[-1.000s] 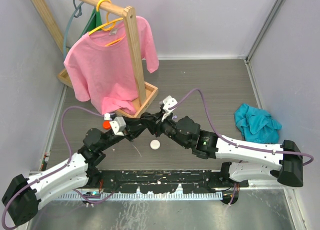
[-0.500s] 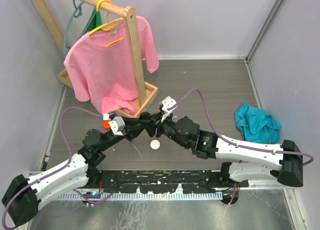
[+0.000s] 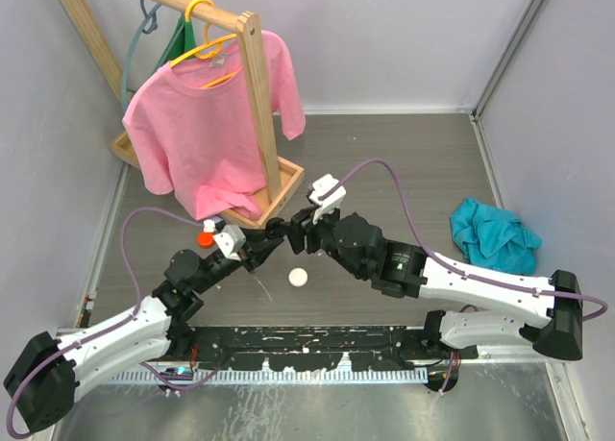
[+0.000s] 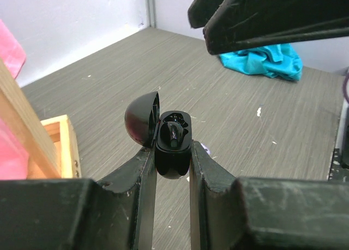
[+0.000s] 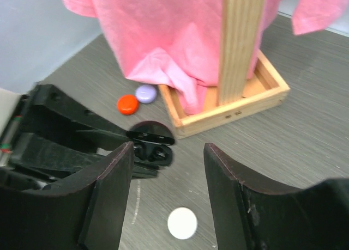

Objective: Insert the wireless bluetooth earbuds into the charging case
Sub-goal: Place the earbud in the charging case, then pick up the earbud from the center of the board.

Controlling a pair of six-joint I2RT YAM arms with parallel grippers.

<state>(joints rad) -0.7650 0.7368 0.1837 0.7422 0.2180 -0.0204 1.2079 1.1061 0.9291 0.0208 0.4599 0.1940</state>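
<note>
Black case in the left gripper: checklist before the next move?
1. Left gripper clamped on the black case: ok.
2. Lid open: ok.
3. Black earbud in one well: ok. Whether it is fully seated: cannot tell.
4. Second well filled: cannot tell.
5. Right gripper open, nothing between its jaws: ok.
6. Right gripper clear of the case: ok, a gap shows in the left wrist view.
</note>
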